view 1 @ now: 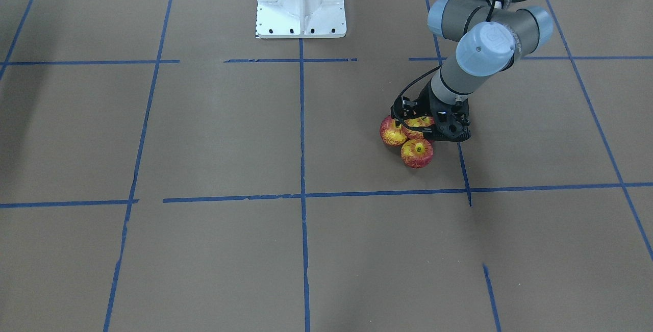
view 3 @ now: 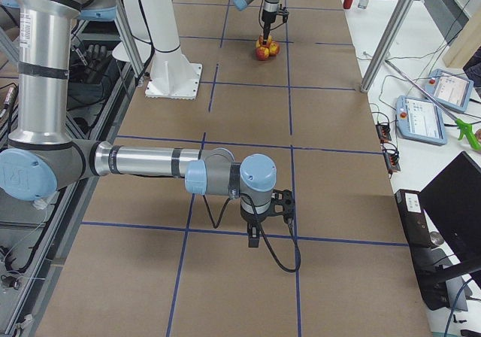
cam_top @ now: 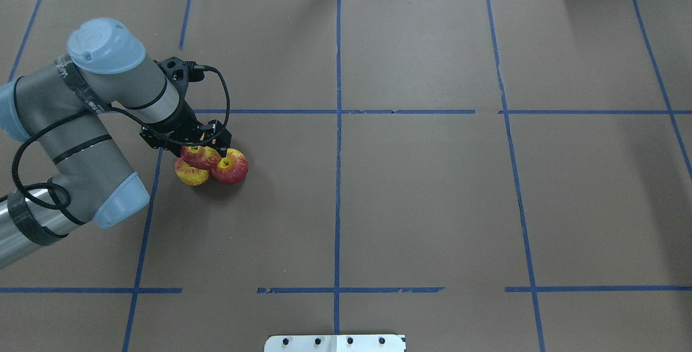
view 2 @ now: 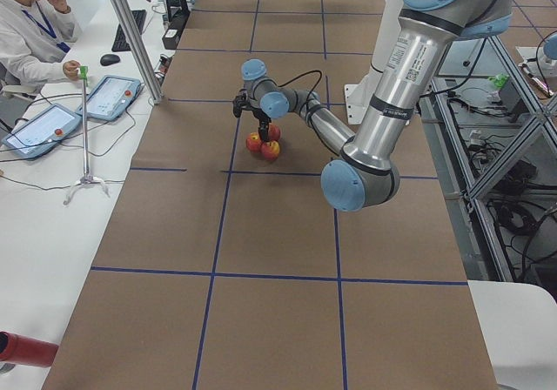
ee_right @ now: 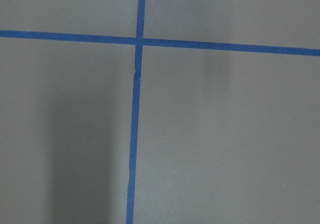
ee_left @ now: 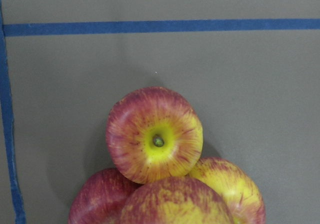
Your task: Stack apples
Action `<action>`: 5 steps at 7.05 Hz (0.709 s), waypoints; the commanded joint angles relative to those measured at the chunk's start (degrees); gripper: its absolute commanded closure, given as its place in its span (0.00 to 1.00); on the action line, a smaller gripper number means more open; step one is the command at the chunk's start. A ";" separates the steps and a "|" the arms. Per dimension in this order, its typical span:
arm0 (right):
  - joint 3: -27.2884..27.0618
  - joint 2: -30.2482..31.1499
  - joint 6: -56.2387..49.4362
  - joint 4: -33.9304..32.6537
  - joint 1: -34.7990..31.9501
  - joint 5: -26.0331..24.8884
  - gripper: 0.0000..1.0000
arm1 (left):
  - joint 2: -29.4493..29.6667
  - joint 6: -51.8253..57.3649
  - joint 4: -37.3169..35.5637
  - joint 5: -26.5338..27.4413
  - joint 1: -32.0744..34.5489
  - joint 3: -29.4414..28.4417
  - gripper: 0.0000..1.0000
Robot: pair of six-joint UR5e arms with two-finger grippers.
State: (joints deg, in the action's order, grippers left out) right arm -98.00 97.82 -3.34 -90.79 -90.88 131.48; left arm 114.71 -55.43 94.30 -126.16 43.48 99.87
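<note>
Four apples sit in a tight cluster on the brown paper, on the robot's left side. In the overhead view two lower apples [cam_top: 190, 174] [cam_top: 231, 167] show, with a third apple [cam_top: 199, 155] resting on top of them. The left wrist view shows three lower apples [ee_left: 155, 134] [ee_left: 100, 201] [ee_left: 230, 186] and the top apple [ee_left: 175, 204] nearest the camera. My left gripper [cam_top: 208, 151] points straight down, its fingers on either side of the top apple and open; it also shows from the front [view 1: 422, 125]. My right gripper [view 3: 255, 235] hangs over bare paper far from the apples, and I cannot tell whether it is open or shut.
The white robot base [view 1: 301, 3] stands at the table's robot-side edge. Blue tape lines [cam_top: 338, 125] divide the paper into squares. An operator [view 2: 26, 33] sits at a side desk with tablets [view 2: 109, 96] and a thin stand [view 2: 85, 129].
</note>
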 commanded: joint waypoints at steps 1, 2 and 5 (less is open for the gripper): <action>0.00 0.00 0.00 0.00 0.00 0.00 0.00 | -0.10 3.02 -9.10 0.04 4.91 7.93 0.00; 0.00 0.00 0.00 0.00 0.00 0.00 0.00 | -0.54 6.35 -9.83 -0.05 9.12 9.19 0.00; 0.00 0.00 0.00 0.00 0.00 0.00 0.00 | -12.53 19.71 -9.84 -3.98 19.22 12.28 0.00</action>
State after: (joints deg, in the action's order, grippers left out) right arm -98.00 97.82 -3.34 -90.79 -90.88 131.48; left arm 107.76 -40.84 84.48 -127.95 57.25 111.30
